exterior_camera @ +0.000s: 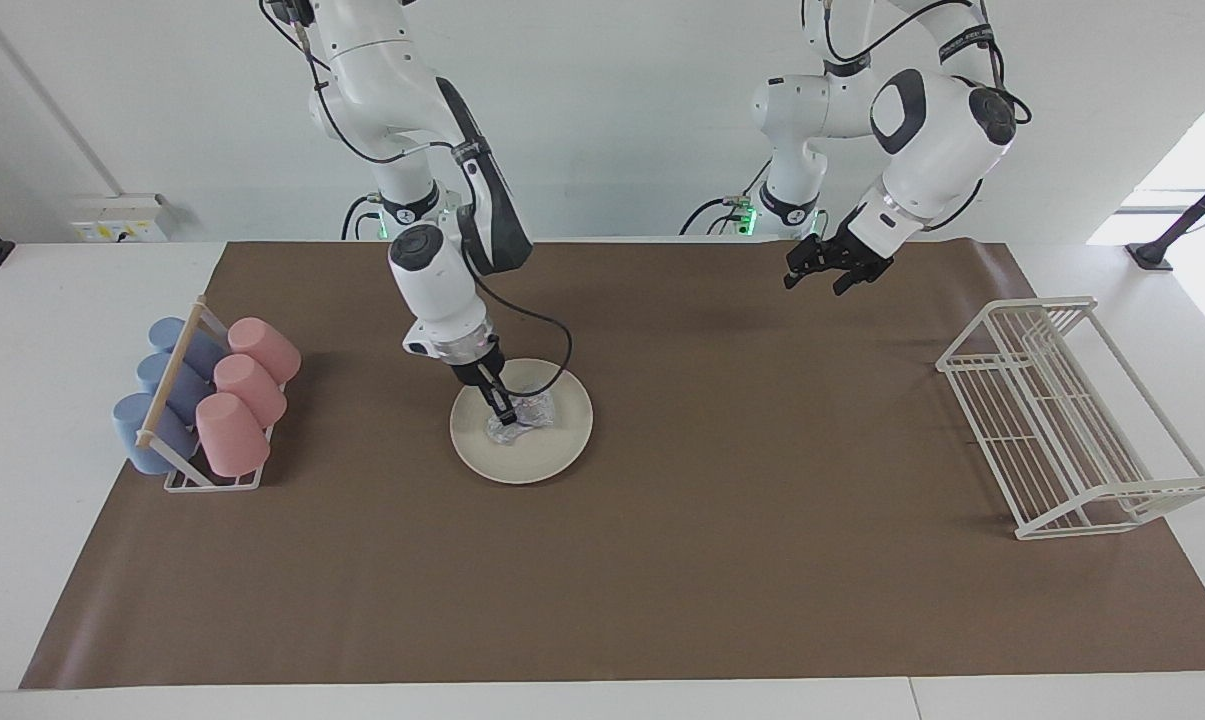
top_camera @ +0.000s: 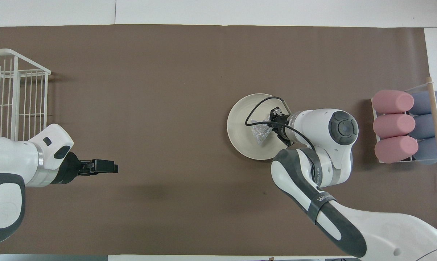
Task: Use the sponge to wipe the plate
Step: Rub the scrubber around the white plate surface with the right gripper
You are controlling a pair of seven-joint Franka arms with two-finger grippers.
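Brown paper (exterior_camera: 662,560) covers most of our white table (exterior_camera: 52,330), and a plain white wall stands at our end of it.

Our right gripper (exterior_camera: 507,412) is down on the plate (exterior_camera: 552,450), its fingers pressed together on the sponge (exterior_camera: 524,415). In the overhead view that same gripper (top_camera: 272,123) comes in slantwise from the cup end, with its black cable looping over the plate (top_camera: 240,134). The sponge (top_camera: 260,132) lies crumpled on the plate's face, about in the middle, touching it. The plate itself sits flat on the paper, between the two ends of the table but closer to the right arm's end.

Our left gripper (exterior_camera: 834,272) waits in the air over bare paper close to our edge of the table, toward the left arm's end, holding nothing. Its fingers stand apart. From above, the same gripper (top_camera: 107,166) points along the table toward the plate and is well apart from it.

At the right arm's end a small rack (exterior_camera: 197,460) holds three pink cups (exterior_camera: 247,390) and three blue cups (exterior_camera: 205,349) lying on their sides under a wooden bar. At the left arm's end stands a white wire rack (exterior_camera: 1062,420).
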